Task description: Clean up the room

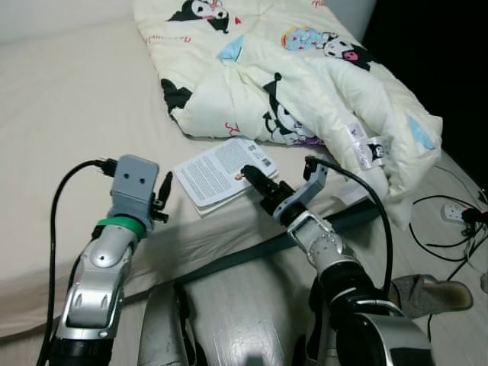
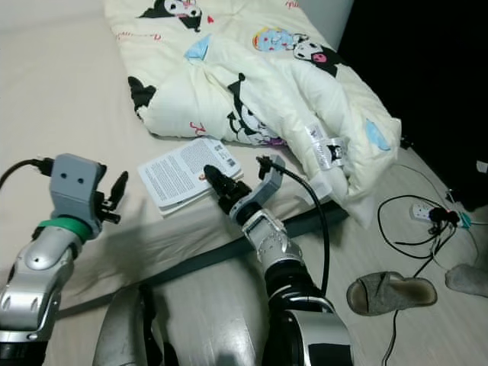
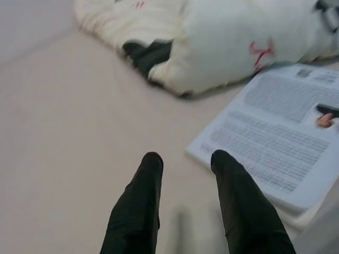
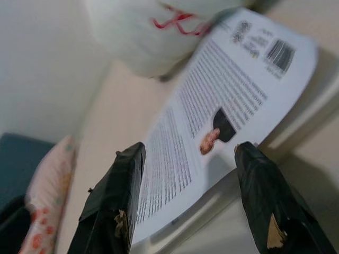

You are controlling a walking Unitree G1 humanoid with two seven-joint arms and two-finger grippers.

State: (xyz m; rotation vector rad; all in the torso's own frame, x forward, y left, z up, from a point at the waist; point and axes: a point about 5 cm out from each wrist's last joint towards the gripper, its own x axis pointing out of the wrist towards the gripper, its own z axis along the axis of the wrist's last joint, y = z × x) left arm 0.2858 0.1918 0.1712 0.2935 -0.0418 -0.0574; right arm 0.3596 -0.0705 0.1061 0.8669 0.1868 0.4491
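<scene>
A white book lies back cover up on the beige bed, close to its near edge. My right gripper reaches over that edge and is open. In the right wrist view its fingers stand wide apart on either side of the book's near corner, with the gripper just short of the cover. My left gripper hovers open over bare sheet to the left of the book. In the left wrist view, the gripper has the book lying beside it.
A crumpled cream comforter with cartoon prints lies just behind the book and hangs off the bed. On the wooden floor to the right are a grey slipper, a power strip with tangled cables and a sock.
</scene>
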